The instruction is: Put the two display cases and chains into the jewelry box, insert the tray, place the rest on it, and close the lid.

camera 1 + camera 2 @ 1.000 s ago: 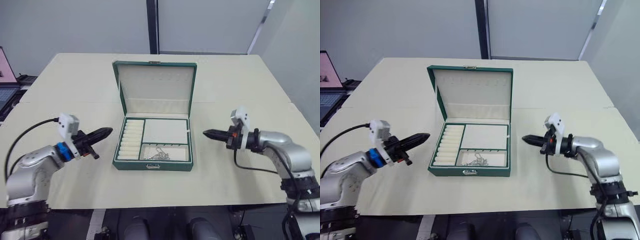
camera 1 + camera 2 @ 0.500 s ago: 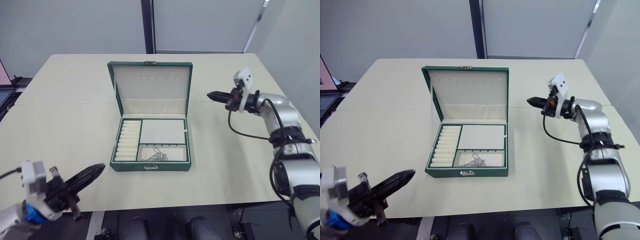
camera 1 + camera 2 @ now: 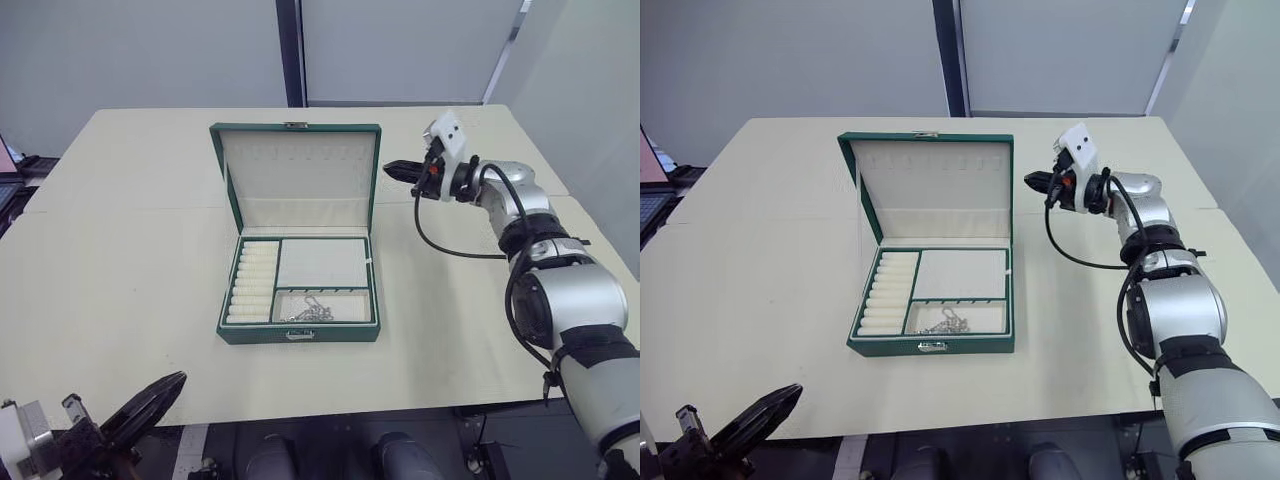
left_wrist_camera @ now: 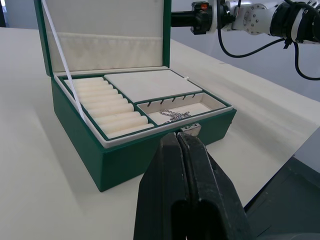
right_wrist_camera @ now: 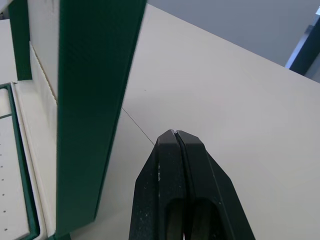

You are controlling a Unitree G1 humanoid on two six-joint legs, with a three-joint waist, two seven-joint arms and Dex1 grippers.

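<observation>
The dark green jewelry box (image 3: 262,333) stands open mid-table, its cream-lined lid (image 3: 298,165) upright. Inside sits the tray (image 3: 324,262), with ring rolls on its left side. A silver chain (image 3: 312,313) lies in the tray's front right compartment. The display cases are out of view. My right gripper (image 3: 389,167) is shut and empty, hovering just right of the lid's right edge (image 5: 92,100). Above the table's front edge, at the near left, my left gripper (image 3: 175,382) is shut with nothing in it and points at the box front (image 4: 125,160).
The cream table (image 3: 120,250) has a seam running across it behind the box. A laptop (image 3: 648,165) sits past the table's far left corner. A black cable (image 3: 450,250) loops under my right forearm.
My right gripper has swung left, close to the lid's right edge. My left gripper has drawn back and up, over the table's front edge. The camera has shifted a little.
</observation>
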